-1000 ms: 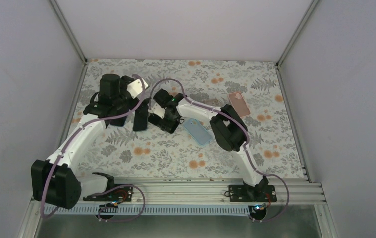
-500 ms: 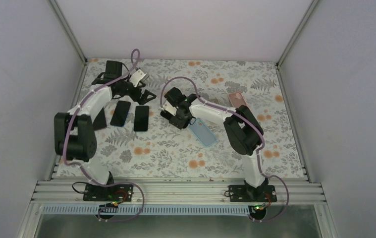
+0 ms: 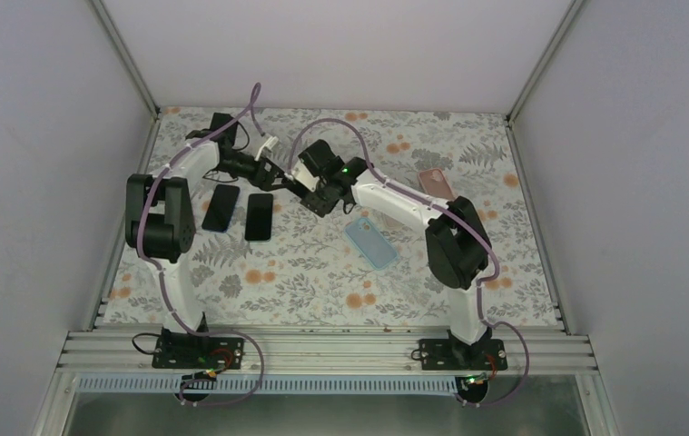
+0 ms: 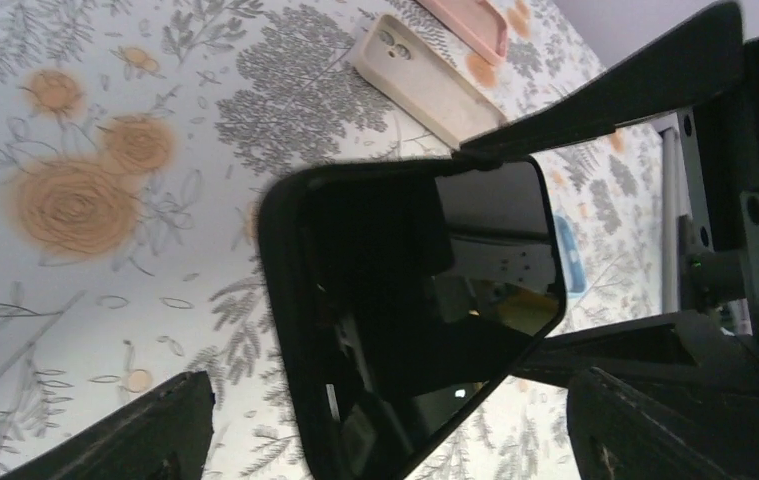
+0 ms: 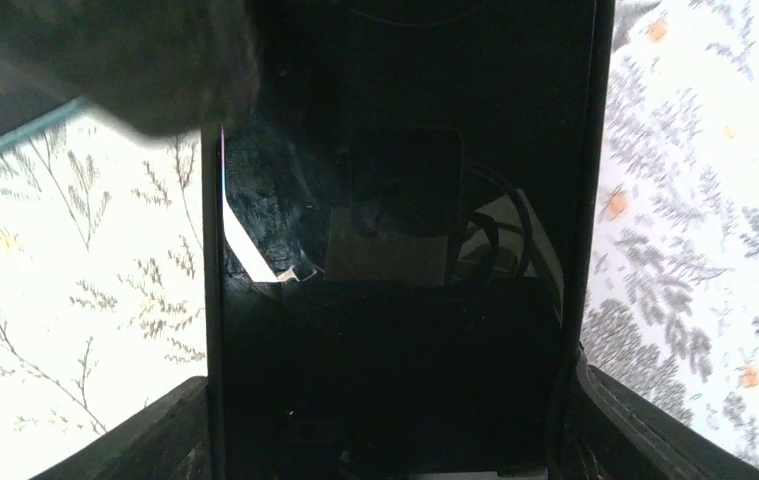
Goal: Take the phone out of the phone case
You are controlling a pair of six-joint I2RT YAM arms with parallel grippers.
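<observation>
Last second I swung the left gripper in. It now sits spread around the phone, still in its case. The right gripper pinches it above the tabletop. Peeling looks like the next step.

The table is printed with grey leaves and orange flowers; a black phone, blue case, pink case and cream case are seen.
</observation>
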